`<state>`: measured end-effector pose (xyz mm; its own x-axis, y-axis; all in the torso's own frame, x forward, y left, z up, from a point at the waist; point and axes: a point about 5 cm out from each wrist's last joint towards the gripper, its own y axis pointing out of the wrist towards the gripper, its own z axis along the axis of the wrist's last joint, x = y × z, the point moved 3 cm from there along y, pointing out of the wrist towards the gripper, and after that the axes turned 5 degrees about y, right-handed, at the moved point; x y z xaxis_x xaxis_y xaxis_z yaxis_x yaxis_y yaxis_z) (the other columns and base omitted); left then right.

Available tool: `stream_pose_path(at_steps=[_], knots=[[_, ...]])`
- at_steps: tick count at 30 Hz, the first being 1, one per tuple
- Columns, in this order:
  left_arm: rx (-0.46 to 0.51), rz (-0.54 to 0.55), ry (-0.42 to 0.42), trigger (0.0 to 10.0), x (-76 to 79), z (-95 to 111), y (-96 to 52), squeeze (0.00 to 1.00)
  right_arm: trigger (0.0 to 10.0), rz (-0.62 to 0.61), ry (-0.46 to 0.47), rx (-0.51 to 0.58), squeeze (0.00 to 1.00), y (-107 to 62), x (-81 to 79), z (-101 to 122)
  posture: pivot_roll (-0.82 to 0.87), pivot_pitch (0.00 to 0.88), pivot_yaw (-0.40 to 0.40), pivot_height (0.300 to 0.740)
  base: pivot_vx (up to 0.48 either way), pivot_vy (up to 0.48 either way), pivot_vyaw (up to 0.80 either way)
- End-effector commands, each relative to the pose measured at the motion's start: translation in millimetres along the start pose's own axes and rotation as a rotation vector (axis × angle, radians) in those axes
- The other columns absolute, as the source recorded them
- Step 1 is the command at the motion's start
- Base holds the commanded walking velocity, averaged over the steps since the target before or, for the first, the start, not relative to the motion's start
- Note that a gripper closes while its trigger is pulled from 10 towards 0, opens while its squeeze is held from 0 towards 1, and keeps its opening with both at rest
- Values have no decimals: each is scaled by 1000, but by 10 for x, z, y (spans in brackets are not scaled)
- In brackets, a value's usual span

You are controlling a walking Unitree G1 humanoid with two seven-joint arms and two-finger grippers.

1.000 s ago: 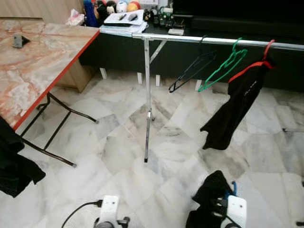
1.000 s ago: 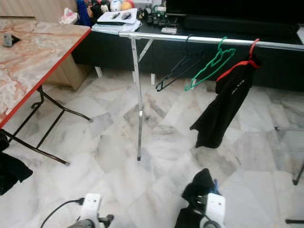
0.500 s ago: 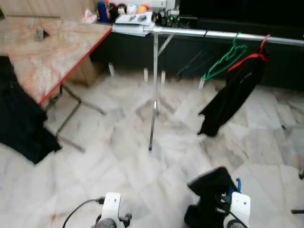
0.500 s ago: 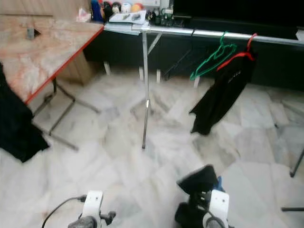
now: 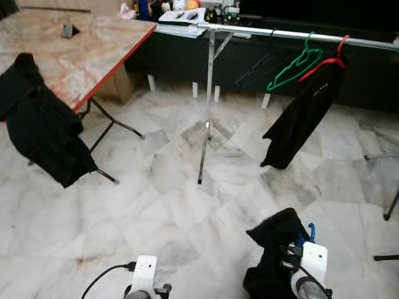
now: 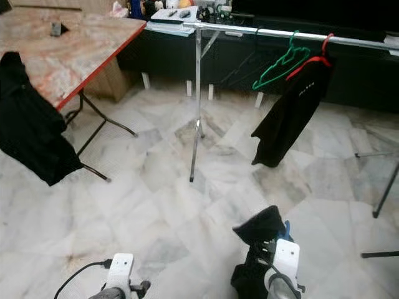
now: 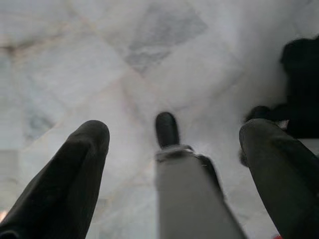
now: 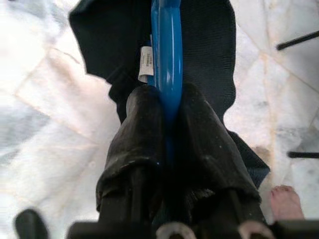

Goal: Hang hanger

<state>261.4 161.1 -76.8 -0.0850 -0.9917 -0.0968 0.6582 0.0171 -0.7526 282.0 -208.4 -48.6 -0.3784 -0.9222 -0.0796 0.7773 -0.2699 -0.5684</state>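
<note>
While the left gripper [image 7: 172, 144] is held wide apart above the marble floor [image 5: 156, 205], a blue hanger [image 8: 167, 59] carrying a black garment [image 8: 209, 50] is clamped in the right gripper [image 8: 167, 124], well short of the rail [image 5: 299, 37].

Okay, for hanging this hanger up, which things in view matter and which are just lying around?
For the job:
- right gripper, jaws shut on the blue hanger carrying a black garment
- silver clothes rail

Just lying about:
- green hanger and black garment on a red hanger, both on the rail
- black cloth draped off the marble-top table
</note>
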Motion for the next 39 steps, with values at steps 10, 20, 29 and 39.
stream_pose_path(at_steps=[10, 20, 29, 39], knots=[[110, -18, 44, 10000, 47, 83, -17, 0, 10000, 27, -19, 125, 0, 106, 10, 495, 85, 169, -12, 740, 0, 0, 0], [245, -28, 133, 10000, 64, 236, -50, 0, 10000, 357, -325, 208, 0, 111, -426, 959, 71, 150, -13, 740, 0, 0, 0], [233, -47, 116, 10000, 87, 210, -48, 0, 10000, 406, -263, 140, 0, 88, -545, 782, 81, 133, -24, 740, 0, 0, 0], [138, 10, 20, 10000, 34, 71, -29, 0, 10000, 75, 90, -61, 0, 40, 206, 43, 71, 145, -15, 740, 0, 0, 0]])
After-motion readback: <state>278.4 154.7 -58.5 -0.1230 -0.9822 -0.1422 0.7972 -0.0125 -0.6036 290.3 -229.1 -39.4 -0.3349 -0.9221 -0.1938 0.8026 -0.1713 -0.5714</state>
